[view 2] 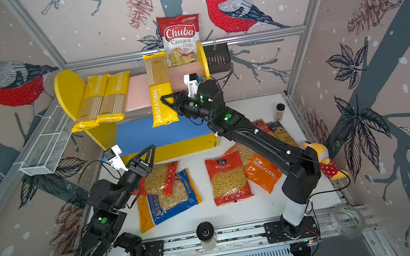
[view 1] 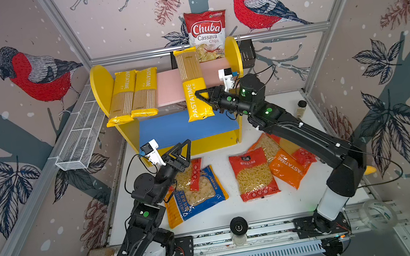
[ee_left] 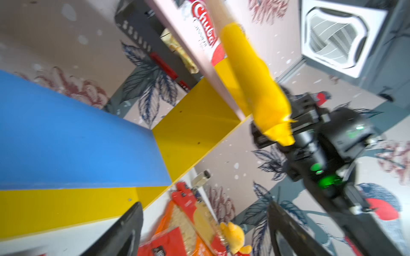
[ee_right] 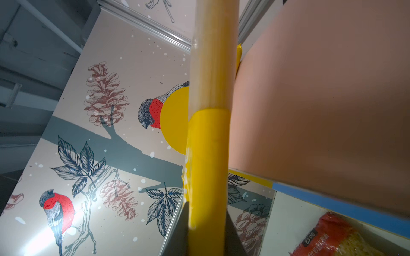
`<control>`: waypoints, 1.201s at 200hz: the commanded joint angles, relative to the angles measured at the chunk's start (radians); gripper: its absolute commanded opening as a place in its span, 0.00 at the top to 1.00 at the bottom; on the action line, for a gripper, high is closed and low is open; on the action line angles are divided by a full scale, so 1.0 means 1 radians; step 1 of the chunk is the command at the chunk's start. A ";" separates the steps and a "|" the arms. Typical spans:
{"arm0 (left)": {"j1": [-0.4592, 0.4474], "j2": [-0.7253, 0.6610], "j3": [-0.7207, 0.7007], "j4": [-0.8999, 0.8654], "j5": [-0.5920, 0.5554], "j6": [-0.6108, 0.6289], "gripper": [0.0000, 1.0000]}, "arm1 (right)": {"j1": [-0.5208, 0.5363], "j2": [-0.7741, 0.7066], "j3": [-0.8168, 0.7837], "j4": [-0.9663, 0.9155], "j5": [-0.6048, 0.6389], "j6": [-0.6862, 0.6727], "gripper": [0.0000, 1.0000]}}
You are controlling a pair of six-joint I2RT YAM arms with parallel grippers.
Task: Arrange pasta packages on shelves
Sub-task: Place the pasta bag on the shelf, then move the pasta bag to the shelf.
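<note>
Bird-papered walls (view 1: 127,22) behind. My right gripper (view 1: 197,95) clamps the yellow spaghetti pack (view 1: 190,75), above the pink board (view 1: 167,87); left gripper (view 1: 181,148) gapes.

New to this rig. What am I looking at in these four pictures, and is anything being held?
Two black robot arms with two-finger grippers work at a white table. Two pictures look down from one overhead stereo camera; the other two come from cameras on the arms' wrists. The right gripper is shut on a long yellow spaghetti pack held above the pink upper board of the shelf unit, apart from two similar packs. The left gripper is open and empty, over loose pasta bags on the table. A Chuba chips bag stands behind the shelf.
</note>
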 commanded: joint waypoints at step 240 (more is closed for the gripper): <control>-0.061 0.414 0.365 0.202 -0.104 -0.205 0.57 | -0.007 -0.188 -0.314 0.160 0.071 -0.054 0.31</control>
